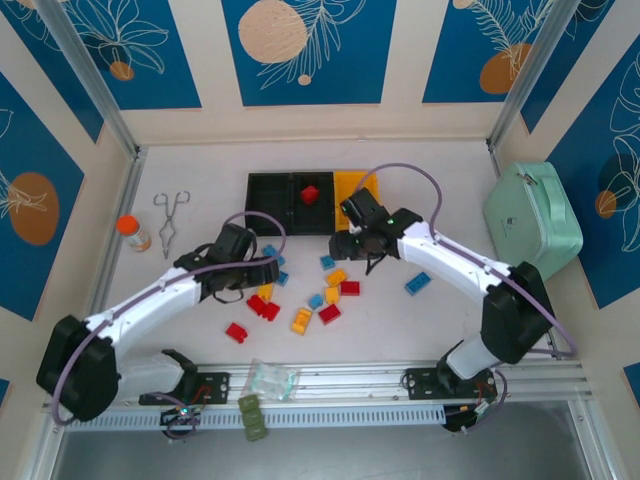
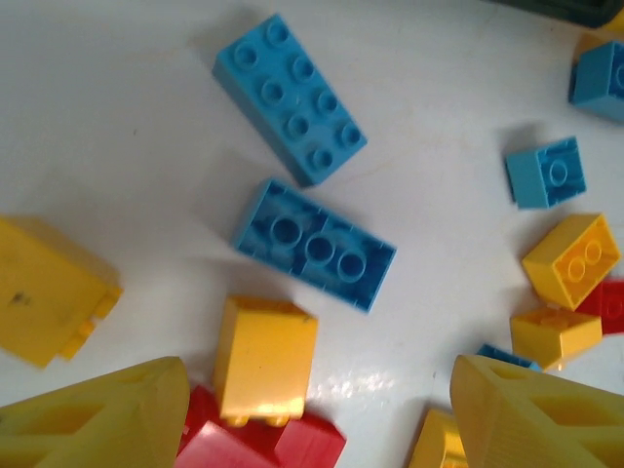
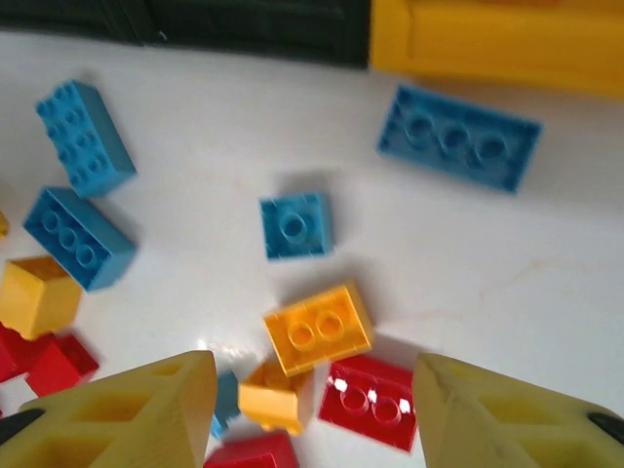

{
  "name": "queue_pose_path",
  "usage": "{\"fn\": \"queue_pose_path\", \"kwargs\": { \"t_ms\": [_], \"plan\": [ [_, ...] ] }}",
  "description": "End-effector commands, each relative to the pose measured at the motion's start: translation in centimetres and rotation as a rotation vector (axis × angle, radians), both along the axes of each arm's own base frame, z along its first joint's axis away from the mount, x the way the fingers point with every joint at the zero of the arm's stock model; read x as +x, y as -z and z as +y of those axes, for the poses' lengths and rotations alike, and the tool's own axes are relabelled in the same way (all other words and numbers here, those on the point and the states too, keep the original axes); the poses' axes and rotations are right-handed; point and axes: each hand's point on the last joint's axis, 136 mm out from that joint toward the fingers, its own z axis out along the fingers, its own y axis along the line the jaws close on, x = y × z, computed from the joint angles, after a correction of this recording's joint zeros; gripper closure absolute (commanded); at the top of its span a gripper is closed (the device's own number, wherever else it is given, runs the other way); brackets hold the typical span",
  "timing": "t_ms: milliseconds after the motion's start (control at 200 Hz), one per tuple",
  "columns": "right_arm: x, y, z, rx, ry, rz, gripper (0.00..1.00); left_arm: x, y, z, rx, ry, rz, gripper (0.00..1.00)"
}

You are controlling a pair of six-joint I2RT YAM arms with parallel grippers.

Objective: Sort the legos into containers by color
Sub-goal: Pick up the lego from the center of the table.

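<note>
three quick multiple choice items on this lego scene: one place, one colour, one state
1. Where is the binned red lego? A left black bin B middle black bin C yellow bin
2. What colour is the case at the table's right? A mint green B red C black
3. How is the left gripper? A open B shut on a blue lego C shut on tongs
1 B: it lies in the middle compartment. 2 A: its shell is pale green. 3 A: its fingers stand apart, clamping nothing.
</note>
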Motion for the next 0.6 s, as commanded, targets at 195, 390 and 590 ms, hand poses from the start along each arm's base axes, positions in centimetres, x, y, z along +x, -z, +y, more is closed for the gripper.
{"fn": "queue_pose_path", "kwargs": {
  "t_ms": [195,390,590],
  "plan": [
    [-3.6,0.5,-2.4,0.072,0.094,0.009,0.44,4.7,2.0,-0.2,0.168,-0.132,0.022,0.27],
    [-4.2,0.8,-3.2,0.069,0.106,0.007,0.44,6.7,3.5,-0.2,0.240,-0.199,0.023,0.26],
    [-4.3,1.4,-3.5,0.066,0.116,0.012,0.44,8.1,4.9,-1.6,0.258,-0.191,0.041,0.26]
  ]
}}
